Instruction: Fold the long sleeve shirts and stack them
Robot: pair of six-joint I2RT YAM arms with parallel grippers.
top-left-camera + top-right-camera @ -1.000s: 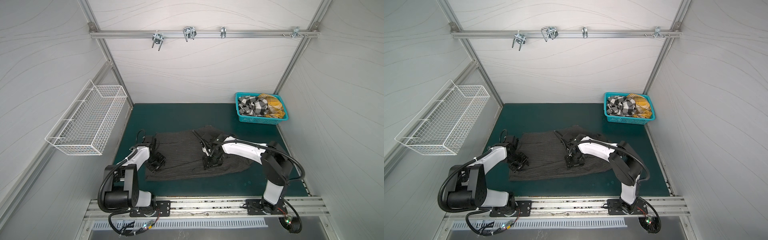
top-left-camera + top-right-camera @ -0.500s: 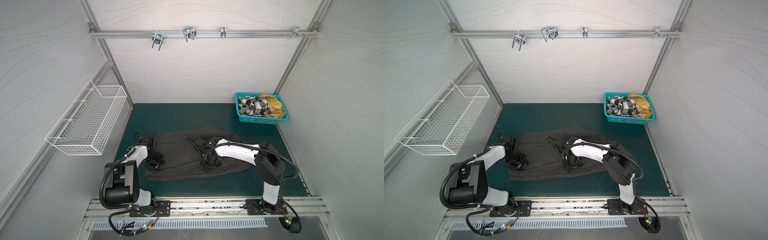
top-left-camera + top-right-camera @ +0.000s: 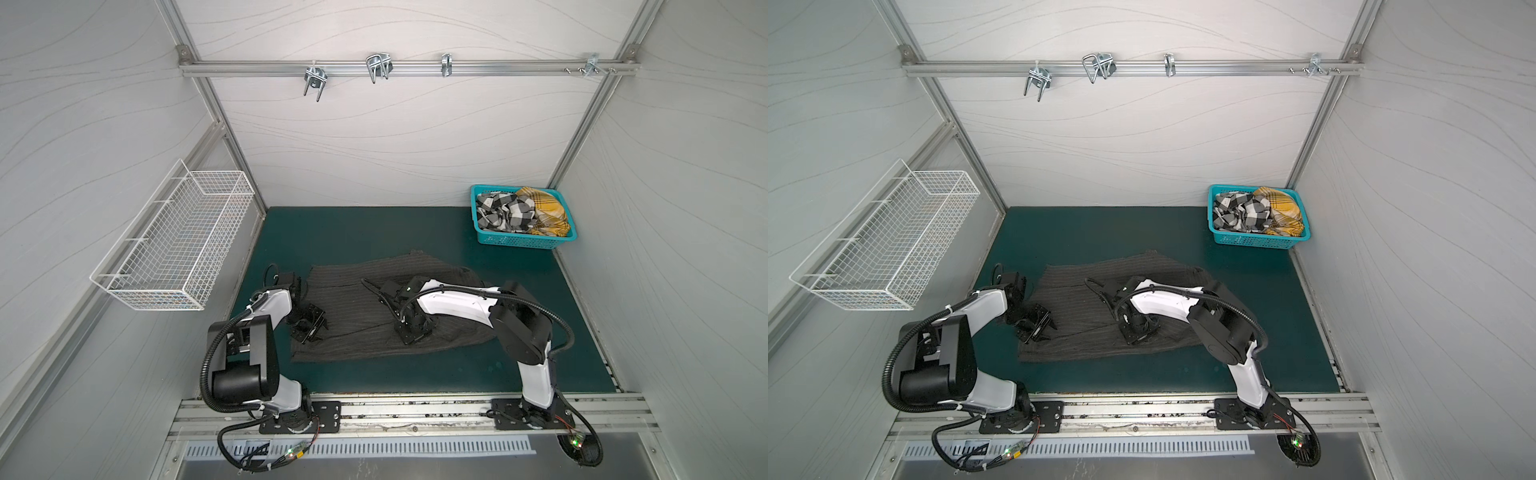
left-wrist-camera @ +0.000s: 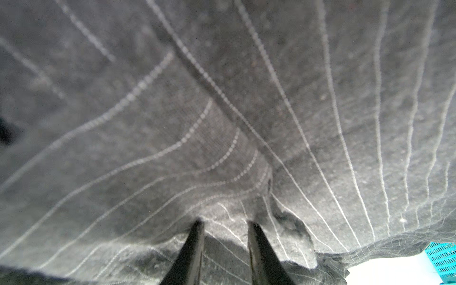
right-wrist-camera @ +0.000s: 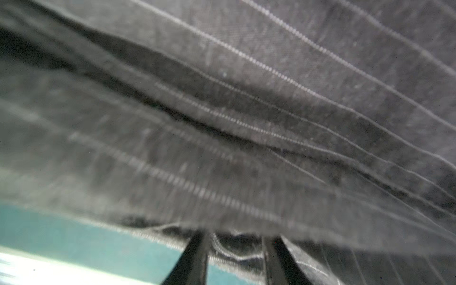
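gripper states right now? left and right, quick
Left gripper: jaws apart over the pinstriped shirt.
Right gripper: jaws straddle the shirt's edge; whether it grips cannot be told.

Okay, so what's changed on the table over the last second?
The right hand slid slightly left and nearer the front edge over the dark pinstriped shirt, and now has a fold of it between its fingers. The left hand barely shifted, still over the shirt's left side. The checked shirt and yellow shirt stayed in the teal basket.
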